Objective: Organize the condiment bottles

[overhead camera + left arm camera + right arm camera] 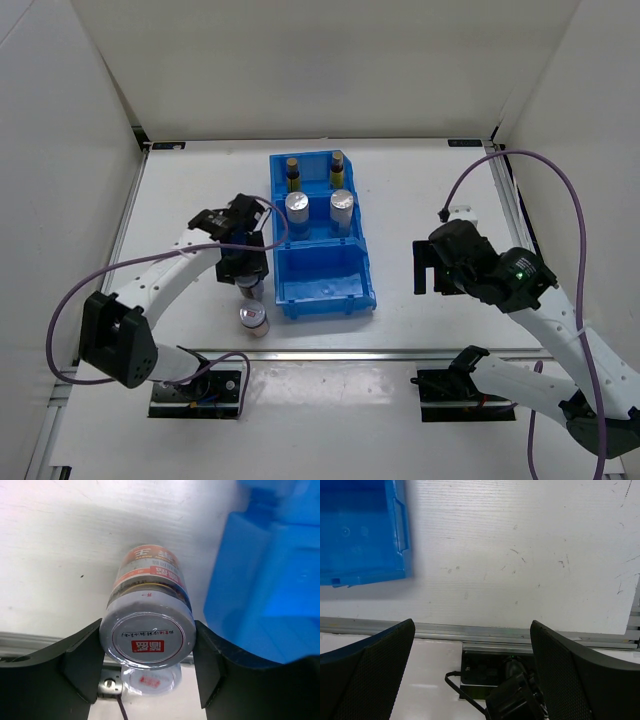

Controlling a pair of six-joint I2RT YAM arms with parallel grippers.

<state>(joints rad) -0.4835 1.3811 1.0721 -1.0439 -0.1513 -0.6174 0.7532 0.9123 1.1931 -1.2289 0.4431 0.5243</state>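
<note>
- Two fingers of your left gripper (148, 640) pinch the short jar (147, 570) by its lid.
- Likely light, stiff, slick: hold squarely.
- Your right gripper (472, 645) gapes empty.

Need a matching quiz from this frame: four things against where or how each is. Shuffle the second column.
1 amber bottles
2 tall silver-lidded cylinders
3 short jar nearest the arm bases
4 right gripper

a open, holding nothing
b blue bin, middle compartment
c on the table, outside the bin
d bin's far compartment

Pairs: 1-d, 2-b, 3-c, 4-a
</note>
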